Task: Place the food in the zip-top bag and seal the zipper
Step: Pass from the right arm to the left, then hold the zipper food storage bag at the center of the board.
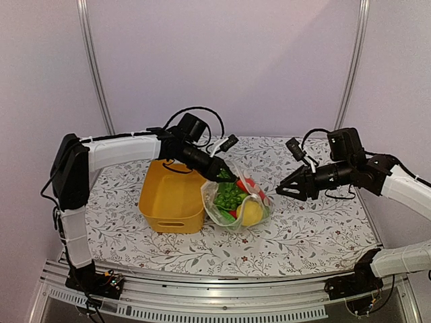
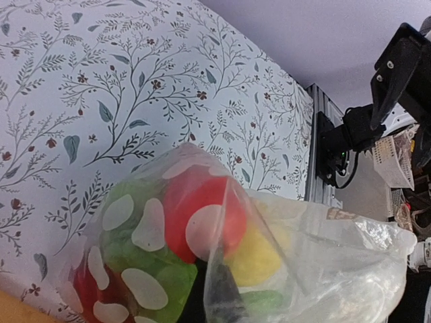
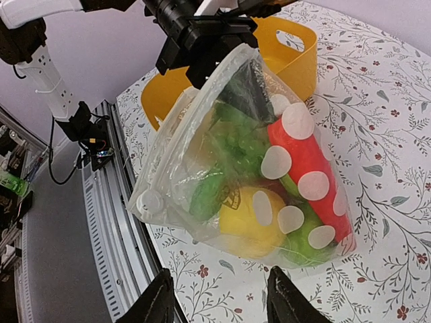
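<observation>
bag: zip-top bag on bench, just right of yellow tub, approx touching its wall; lower end rests on bench, upper end hoisted
contents: food inside bag. Red piece along the side away from the zipper, yellow lemon-like piece low, green bumpy cluster mid/upper; more green bits under them, can't tell which
zipper: zipper runs down the bag edge nearest the bench's front rail in R wrist view, white round tab at its low end; sealed or not, can't tell
bag axis: long axis tilted, from pinched top corner by the tub down to the lemon end; mouth edge faces the near side
L arm: reaches across over tub, wrist angled down; left end effector pressed together, pinching bag's top corner
R arm: comes in low from right, pointing at bag; right end effector spread, near bag but apart, holds nothing
</observation>
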Available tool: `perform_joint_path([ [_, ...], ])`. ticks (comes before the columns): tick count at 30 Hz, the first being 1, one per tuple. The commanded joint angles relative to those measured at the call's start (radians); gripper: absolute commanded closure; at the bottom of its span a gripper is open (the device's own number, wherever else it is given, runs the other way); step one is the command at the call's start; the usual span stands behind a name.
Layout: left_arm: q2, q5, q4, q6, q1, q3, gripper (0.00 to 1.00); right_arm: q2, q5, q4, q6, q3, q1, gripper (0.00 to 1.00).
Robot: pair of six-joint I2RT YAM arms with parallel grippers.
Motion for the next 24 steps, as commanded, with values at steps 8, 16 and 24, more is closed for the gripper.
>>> perform_joint_path([
  [8,0.112,-0.037,-0.008,-0.025,0.005,0.086,0.98,0.123,0.003,0.026,-0.196,0.051,0.11,0.55],
  [16,0.125,-0.025,0.001,-0.036,0.021,0.075,0.97,0.186,0.158,0.09,-0.184,0.084,0.139,0.58],
  [24,0.138,-0.013,0.012,-0.051,0.034,0.083,0.97,0.209,0.204,0.117,-0.233,0.103,0.152,0.66],
])
